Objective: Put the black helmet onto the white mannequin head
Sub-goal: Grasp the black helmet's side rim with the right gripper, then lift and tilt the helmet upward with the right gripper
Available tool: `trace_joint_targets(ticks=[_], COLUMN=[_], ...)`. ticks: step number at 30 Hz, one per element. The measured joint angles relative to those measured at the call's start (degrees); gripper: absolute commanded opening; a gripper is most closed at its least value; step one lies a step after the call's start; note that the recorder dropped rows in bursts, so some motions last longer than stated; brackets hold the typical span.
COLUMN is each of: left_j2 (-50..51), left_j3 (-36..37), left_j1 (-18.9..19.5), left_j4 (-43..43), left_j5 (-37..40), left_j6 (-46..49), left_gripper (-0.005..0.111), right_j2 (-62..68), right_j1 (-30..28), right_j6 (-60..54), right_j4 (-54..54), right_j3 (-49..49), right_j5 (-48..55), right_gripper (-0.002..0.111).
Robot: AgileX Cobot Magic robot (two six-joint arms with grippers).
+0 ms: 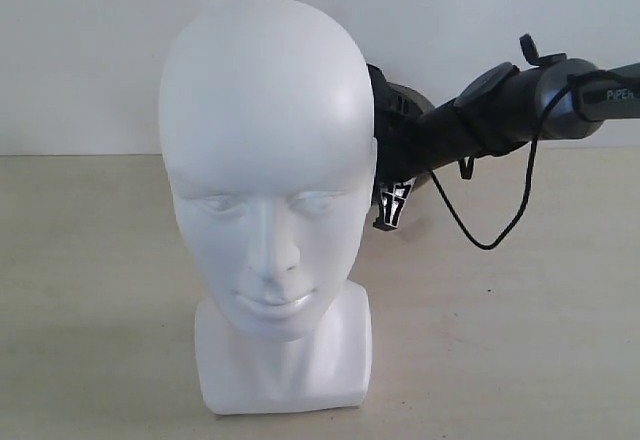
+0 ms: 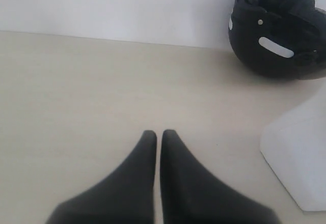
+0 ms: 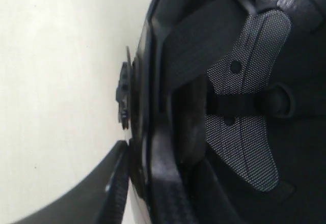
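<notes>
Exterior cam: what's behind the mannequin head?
A black helmet, only its edge showing right of the mannequin head, with the right arm reaching in. Most of the helmet is covered.

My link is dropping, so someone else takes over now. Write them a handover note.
Left gripper: shut, empty, over the table.
Right gripper: jaws astride the rim of the black helmet; firm grip not confirmed.
Helmet lies on the table behind the white mannequin head, which stands bare.
Done: reach to helmet.
Left: grip, lift, seat it on the head.
</notes>
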Motion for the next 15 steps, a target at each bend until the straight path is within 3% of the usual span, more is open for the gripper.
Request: trace_joint_targets(ticks=[6, 15], left_j2=[0.0, 0.0], left_j3=[0.0, 0.0], left_j1=[0.0, 0.0], left_j4=[0.0, 0.0], left_j5=[0.0, 0.0], left_j6=[0.0, 0.0], left_gripper=[0.004, 0.004], right_j2=[-3.2, -9.2], right_j1=[0.1, 0.0], right_j6=[15.3, 56.3], right_j4=[-4.0, -37.8], right_j3=[0.6, 0.6], right_j5=[0.6, 7.0], right_gripper=[0.0, 0.0])
